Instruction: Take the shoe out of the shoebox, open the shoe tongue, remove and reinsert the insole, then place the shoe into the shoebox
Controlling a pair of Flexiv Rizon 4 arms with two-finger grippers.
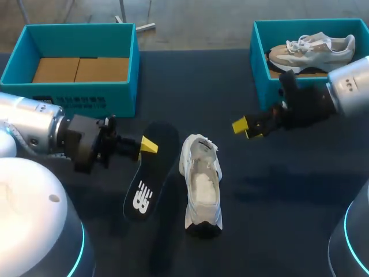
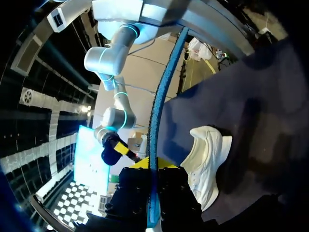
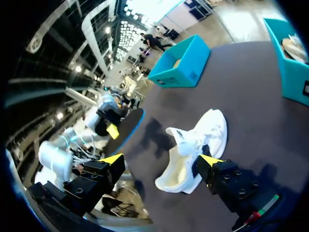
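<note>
Clamping the black insole (image 1: 141, 193) by one end with the left gripper (image 1: 149, 145), fingers closed on both faces, blue edge running straight out between them in the left wrist view. Resting just beside it on the dark table (image 1: 277, 219), the white shoe (image 1: 200, 182), mouth open upward. Hovering near the right shoebox (image 1: 260, 75) with the right gripper (image 1: 247, 128), fingers spread wide, holding nothing. Sitting far left, the other teal shoebox (image 1: 75, 95), cardboard inside.
</note>
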